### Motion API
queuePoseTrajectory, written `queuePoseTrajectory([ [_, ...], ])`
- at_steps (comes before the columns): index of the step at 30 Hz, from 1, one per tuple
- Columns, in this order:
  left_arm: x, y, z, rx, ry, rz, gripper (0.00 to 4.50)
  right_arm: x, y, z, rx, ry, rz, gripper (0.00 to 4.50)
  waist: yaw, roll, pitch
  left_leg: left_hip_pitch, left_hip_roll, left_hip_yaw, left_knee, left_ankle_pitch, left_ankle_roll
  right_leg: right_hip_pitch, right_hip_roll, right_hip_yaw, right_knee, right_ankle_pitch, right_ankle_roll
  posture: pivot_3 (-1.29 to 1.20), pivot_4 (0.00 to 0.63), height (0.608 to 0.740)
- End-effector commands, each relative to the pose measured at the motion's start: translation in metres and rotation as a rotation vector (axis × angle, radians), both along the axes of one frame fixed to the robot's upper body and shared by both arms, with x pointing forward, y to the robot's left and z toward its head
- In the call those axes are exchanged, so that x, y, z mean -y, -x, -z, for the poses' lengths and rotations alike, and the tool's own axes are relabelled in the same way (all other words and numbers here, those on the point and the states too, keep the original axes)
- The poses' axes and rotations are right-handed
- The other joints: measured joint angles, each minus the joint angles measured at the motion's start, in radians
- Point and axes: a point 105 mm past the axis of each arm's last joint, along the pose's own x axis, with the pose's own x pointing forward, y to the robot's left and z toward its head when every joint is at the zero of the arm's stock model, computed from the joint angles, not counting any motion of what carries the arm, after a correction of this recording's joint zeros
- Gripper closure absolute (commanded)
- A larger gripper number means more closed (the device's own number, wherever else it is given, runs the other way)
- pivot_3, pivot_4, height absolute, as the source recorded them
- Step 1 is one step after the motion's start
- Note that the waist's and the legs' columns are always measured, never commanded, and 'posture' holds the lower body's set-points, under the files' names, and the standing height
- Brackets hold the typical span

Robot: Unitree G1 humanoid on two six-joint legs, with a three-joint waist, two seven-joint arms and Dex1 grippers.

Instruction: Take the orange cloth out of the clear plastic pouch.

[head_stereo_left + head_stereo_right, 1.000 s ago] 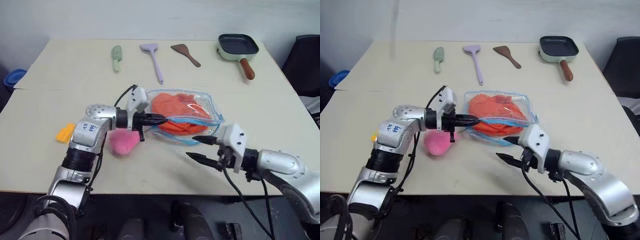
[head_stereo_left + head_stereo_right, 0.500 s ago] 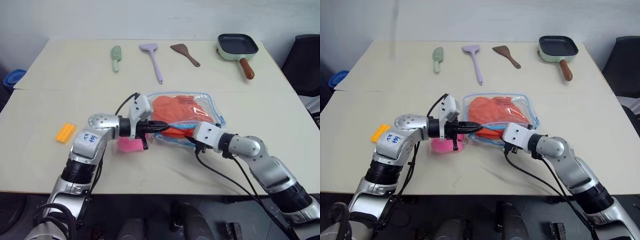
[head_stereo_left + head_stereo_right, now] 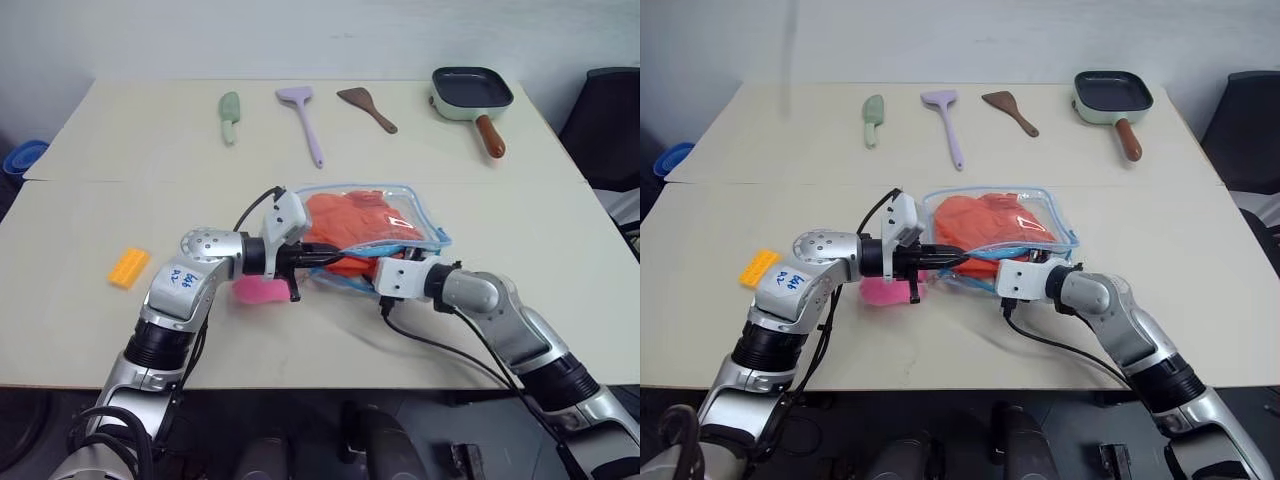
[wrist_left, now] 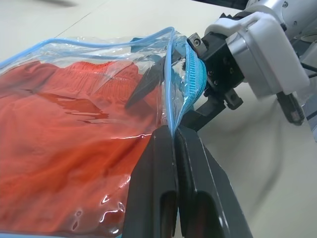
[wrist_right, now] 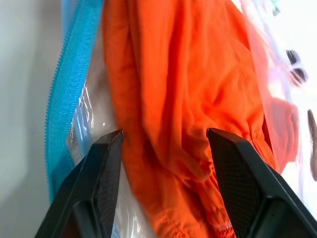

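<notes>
The clear plastic pouch with light blue zipper trim lies at the table's centre, and the orange cloth is bunched inside it. My left gripper is shut on the pouch's trim at its open near-left edge and holds that edge up. From the right, my right gripper reaches into the opening. It is open, and its two fingers stand either side of a fold of the orange cloth. In the left wrist view one right finger shows through the plastic.
A pink plush lies under my left wrist, and a yellow-orange brick sits further left. Along the far side lie a green utensil, a purple spatula, a brown spatula and a small pan.
My right gripper has moved from near the table's front edge forward into the pouch's opening, and it has rolled. The left gripper has kept its hold on the trim.
</notes>
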Motion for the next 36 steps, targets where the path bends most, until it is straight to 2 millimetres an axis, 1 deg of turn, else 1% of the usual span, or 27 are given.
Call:
queuePoseTrajectory([
  [1,0.006,0.005,-0.014,0.066,0.016,0.043,4.5,-0.012,0.004,-0.01,0.049,0.011,-0.072,1.72,-0.003,0.0,0.0,0.0,0.0,0.0,0.0,0.0,0.0,0.0,0.0,0.0,0.0,0.0,0.0,0.0,0.15,0.74],
  [6,0.005,0.003,-0.015,0.073,0.01,0.041,4.5,-0.011,0.009,-0.012,0.064,0.046,-0.114,1.72,-0.005,0.0,0.0,0.0,0.0,0.0,0.0,0.0,0.0,0.0,0.0,0.0,0.0,0.0,0.0,0.0,0.15,0.74],
  [8,0.005,0.003,-0.016,0.074,0.012,0.043,4.5,-0.009,0.008,-0.012,0.078,0.06,-0.104,1.72,-0.007,0.0,0.0,0.0,0.0,0.0,0.0,0.0,0.0,0.0,0.0,0.0,0.0,0.0,0.0,0.0,0.15,0.74],
  [15,0.01,0.007,-0.019,0.071,0.029,0.06,4.5,-0.016,-0.014,-0.001,0.126,0.081,-0.031,1.72,-0.012,0.0,0.0,0.0,0.0,0.0,0.0,0.0,0.0,0.0,0.0,0.0,0.001,0.0,0.0,0.0,0.15,0.74],
  [19,0.01,0.007,-0.019,0.071,0.032,0.06,4.5,-0.017,-0.028,0.01,0.146,0.099,0.018,1.72,-0.013,0.0,0.0,0.001,0.0,0.0,0.0,0.0,-0.001,0.0,0.0,0.001,0.002,0.0,0.0,0.0,0.15,0.74],
  [22,0.009,0.004,-0.02,0.074,0.032,0.052,4.5,-0.02,-0.029,0.019,0.121,0.102,0.005,2.32,-0.013,0.0,0.0,0.001,0.0,0.0,0.0,0.001,-0.001,0.0,0.0,0.001,0.002,0.0,0.0,0.0,0.15,0.74],
  [26,0.005,-0.001,-0.02,0.081,0.028,0.024,4.5,-0.019,-0.024,0.022,0.105,0.109,-0.021,3.74,-0.013,0.0,0.0,0.001,0.0,0.0,0.001,0.001,-0.001,0.001,0.0,0.001,0.002,0.0,0.0,0.0,0.15,0.74],
  [28,0.003,-0.007,-0.019,0.084,0.025,-0.006,4.5,-0.017,-0.018,0.022,0.1,0.125,-0.041,4.47,-0.012,0.0,0.0,0.001,0.0,0.0,0.001,0.001,-0.001,0.001,0.0,0.001,0.002,0.0,0.0,0.0,0.15,0.74],
  [32,-0.002,-0.017,-0.018,0.092,0.021,-0.055,4.5,-0.015,0.001,0.026,0.077,0.166,-0.12,4.49,-0.009,0.0,0.0,0.001,0.0,0.0,0.001,0.001,-0.001,0.001,-0.001,0.0,0.002,0.0,0.0,0.0,0.15,0.74],
  [36,-0.005,-0.031,-0.017,0.109,0.019,-0.115,4.5,-0.018,0.032,0.028,0.114,0.247,-0.298,4.49,-0.01,0.0,0.0,0.001,0.0,0.0,0.001,0.001,-0.001,0.001,-0.001,0.0,0.002,0.0,0.0,0.0,0.15,0.74],
])
